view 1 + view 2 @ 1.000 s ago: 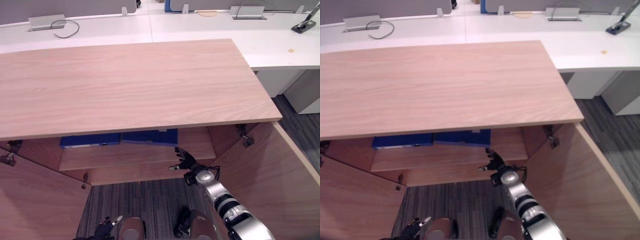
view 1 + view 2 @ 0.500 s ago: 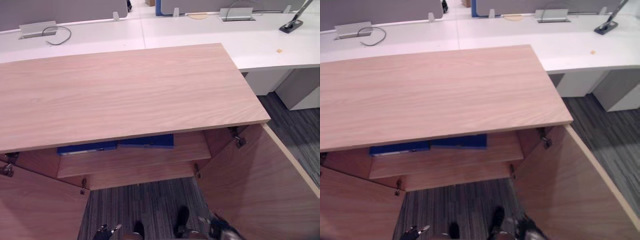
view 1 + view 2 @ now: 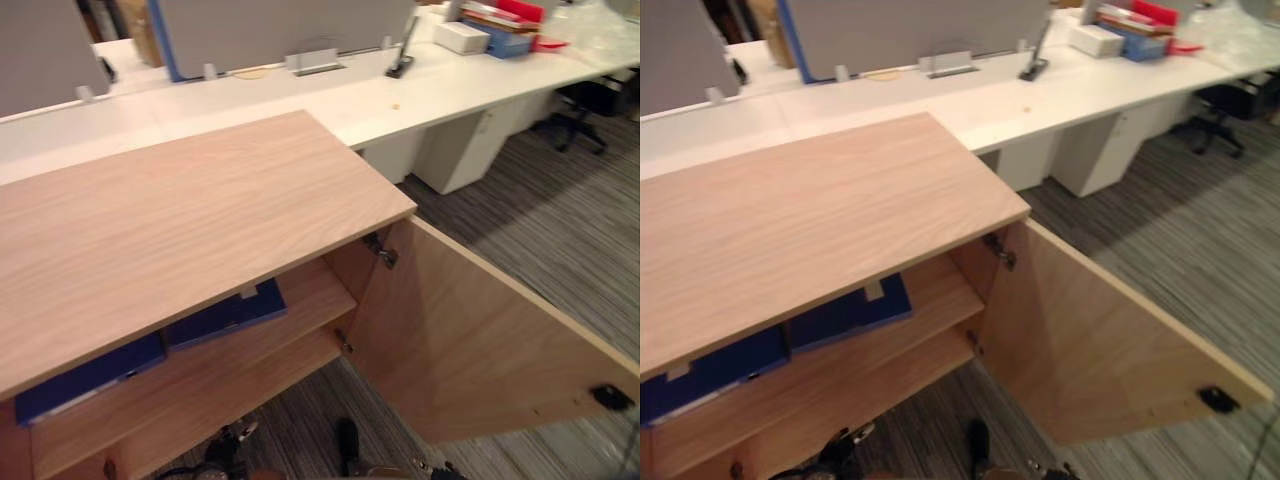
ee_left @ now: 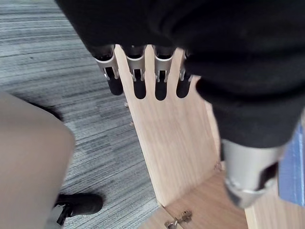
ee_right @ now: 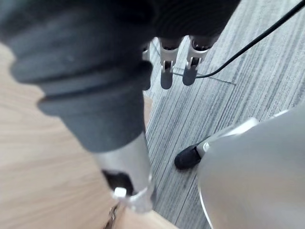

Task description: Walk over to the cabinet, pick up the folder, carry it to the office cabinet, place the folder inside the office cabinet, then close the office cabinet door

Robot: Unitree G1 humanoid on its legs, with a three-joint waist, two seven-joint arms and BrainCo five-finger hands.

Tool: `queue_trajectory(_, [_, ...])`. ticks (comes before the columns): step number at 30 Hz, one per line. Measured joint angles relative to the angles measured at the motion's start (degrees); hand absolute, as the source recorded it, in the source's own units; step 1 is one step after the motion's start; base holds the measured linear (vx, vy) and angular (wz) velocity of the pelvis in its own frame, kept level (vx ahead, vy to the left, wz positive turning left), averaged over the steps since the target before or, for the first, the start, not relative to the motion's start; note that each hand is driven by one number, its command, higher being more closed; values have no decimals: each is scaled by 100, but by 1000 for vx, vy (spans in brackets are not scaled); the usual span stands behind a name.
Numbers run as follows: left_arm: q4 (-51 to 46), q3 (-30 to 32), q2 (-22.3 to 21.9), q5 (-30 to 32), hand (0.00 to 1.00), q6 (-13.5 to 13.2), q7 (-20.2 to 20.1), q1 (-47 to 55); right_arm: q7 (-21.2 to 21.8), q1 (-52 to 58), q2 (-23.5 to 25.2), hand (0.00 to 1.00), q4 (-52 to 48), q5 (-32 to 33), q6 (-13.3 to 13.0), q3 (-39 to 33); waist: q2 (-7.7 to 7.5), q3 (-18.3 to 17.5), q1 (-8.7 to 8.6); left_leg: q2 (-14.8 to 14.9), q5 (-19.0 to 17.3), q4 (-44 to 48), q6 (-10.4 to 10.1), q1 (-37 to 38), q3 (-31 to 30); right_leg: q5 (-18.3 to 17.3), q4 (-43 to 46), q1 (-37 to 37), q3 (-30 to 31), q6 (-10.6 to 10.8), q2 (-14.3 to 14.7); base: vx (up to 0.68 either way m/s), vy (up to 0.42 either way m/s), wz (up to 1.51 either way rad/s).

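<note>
We judge the placing done and the closing not yet begun: two flat blue folders (image 3: 225,315) lie side by side on the upper shelf (image 3: 262,352) of the low light-wood office cabinet (image 3: 170,220). We cannot tell which of them is ours. Both sit back from the shelf's front edge, so neither should foul a door. Our left hand (image 4: 160,76) hangs low with fingers straight and apart, holding nothing, in front of the open cabinet's bottom board. Our right hand (image 5: 167,74) is likewise relaxed and empty above the grey striped carpet (image 5: 224,109). The right wood door (image 3: 470,340) stands swung far out, with its dark catch (image 3: 610,397) at the free edge. To close it well, we should step round to its outer face and lay flat fingers near that free edge, well away from the hinges (image 3: 380,250). Then we should push in a steady arc until it meets the cabinet front, keeping our fingertips out of the narrowing gap.
</note>
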Motion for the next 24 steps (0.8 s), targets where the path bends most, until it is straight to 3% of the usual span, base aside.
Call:
queue_trajectory(3, [92, -5, -12, 84, 0, 9, -1, 62, -9, -24, -49, 0, -161, 4, 14, 418, 21, -49, -1, -147, 181, -584, 123, 359, 874, 11, 279, -344, 403, -20, -47, -33, 153, -140])
queue_trajectory(6, [197, -79, -48, 254, 0, 22, -2, 45, -62, -11, -56, 0, -171, 29, 8, 375, 74, -84, -81, -186, 292, -1106, 11, 901, 1299, 79, 642, -408, 601, -18, 124, 96, 37, -89])
queue_trajectory(10, [189, -47, -231, 234, 0, 31, -1, -190, -75, 5, -27, 0, -161, 37, 3, 268, 65, -99, -110, -205, 478, -1386, -23, 1108, 1365, 70, 668, -411, 711, -14, 217, 119, -26, -29])
queue_trajectory(15, [175, 135, -398, 228, 0, 42, -1, -218, -118, 14, 128, 0, -160, 164, 6, -392, 42, -87, -123, -258, 627, -1412, -1, 1214, 1362, -29, 781, -399, 791, -50, 229, 2, -45, -9])
queue_trajectory(18, [70, 271, -404, 234, 0, 43, 3, -215, -152, -3, 137, 0, -167, 232, 8, -383, -43, 107, -113, -269, 613, -1479, 3, 1397, 1411, -199, 1047, -388, 743, -50, 246, -83, -35, 0])
queue_trajectory(20, [60, 341, -404, 239, 0, 45, 7, -232, -157, -22, 137, 0, -171, 233, 6, -365, -81, 204, -128, -268, 473, -1550, 66, 1487, 1532, -462, 1457, -561, 363, -168, 221, -130, -28, -13])
queue_trajectory(21, [10, 445, -413, 239, 0, 50, 22, -263, -157, -59, 88, 0, -173, 237, -1, -342, 66, 222, -82, -116, 448, -1526, 93, 1475, 1706, -804, 1954, -779, -252, -278, 79, -93, -21, -43])
queue_trajectory(22, [-40, 575, -420, 228, 0, 57, 61, -194, -161, -87, 49, 0, -180, 242, -6, -286, 2, 274, -108, -57, 473, -1484, 39, 1477, 1795, -1135, 3257, -1104, -797, -464, -173, -41, -13, -40])
queue_trajectory(23, [-49, 600, -421, 227, 0, 58, 68, -166, -162, -61, 54, 0, -184, 251, -10, -281, -2, 270, -128, -49, 481, -1482, 25, 1486, 1773, -1390, 3830, -1160, -1004, -421, -325, 39, -9, -17])
queue_trajectory(24, [-52, 645, -428, 223, 0, 59, 72, -155, -163, -38, 27, 0, -183, 248, -11, -274, 40, 236, -142, -15, 486, -1489, -13, 1495, 1763, -1943, 4496, -1075, -1318, -391, -618, 84, -13, 0])
